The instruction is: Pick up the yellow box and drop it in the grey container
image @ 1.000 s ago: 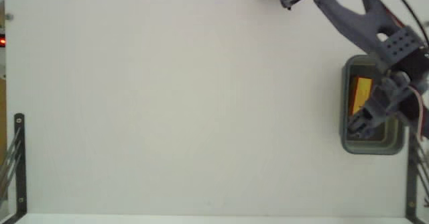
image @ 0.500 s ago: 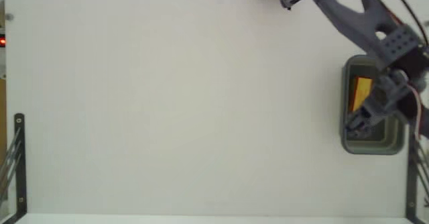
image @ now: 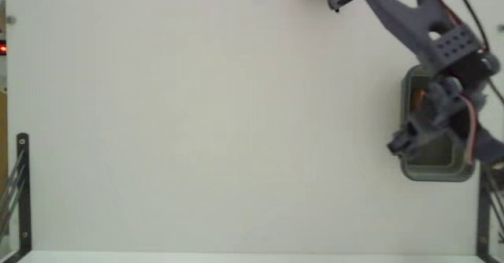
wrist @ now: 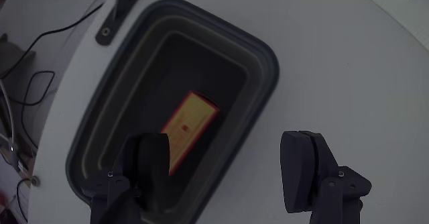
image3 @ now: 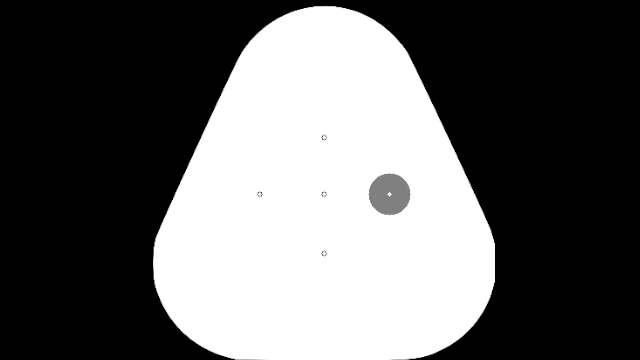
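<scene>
The grey container (wrist: 258, 56) sits on the white table (image: 197, 129), at the right side in the fixed view (image: 409, 168). The yellow box (wrist: 190, 123) lies flat on the container's dark floor, roughly in line with the long walls, its red oval mark facing up. In the fixed view only a sliver of yellow (image: 418, 99) shows past the arm (image: 409, 19), near the container's upper left corner.

The table is plain white and takes up almost the whole fixed view. A black metal bracket (image: 22, 184) stands at its left edge and another (image: 482, 208) at its right edge. In the wrist view, black cables (wrist: 40, 56) trail past the table's curved edge.

The gripper (wrist: 228, 167) hangs above the container, spread wide and holding nothing. Its 2 dark fingers stand well apart: 1 finger (wrist: 146, 167) shows over the container's inside, overlapping the lower end of the box in the view, the other (wrist: 305, 170) over the bare table outside the rim.
</scene>
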You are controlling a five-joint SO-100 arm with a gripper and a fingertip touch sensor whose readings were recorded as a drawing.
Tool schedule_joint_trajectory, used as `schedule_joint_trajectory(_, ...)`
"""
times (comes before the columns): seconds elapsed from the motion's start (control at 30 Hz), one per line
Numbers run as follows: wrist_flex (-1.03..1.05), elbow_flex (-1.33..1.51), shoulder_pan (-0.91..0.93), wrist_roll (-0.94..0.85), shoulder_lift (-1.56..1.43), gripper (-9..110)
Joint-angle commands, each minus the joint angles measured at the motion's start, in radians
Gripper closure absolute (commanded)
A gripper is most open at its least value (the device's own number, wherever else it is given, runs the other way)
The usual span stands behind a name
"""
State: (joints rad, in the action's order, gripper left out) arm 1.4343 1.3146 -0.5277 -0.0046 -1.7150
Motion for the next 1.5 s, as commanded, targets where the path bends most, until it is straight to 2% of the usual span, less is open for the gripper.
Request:
schedule_joint_trajectory(0.0, -0.007, 0.038, 0.030, 0.005, -0.114, -9)
schedule_joint_trajectory(1.47, -0.004, 0.606, 0.467, 0.005, -0.686, -9)
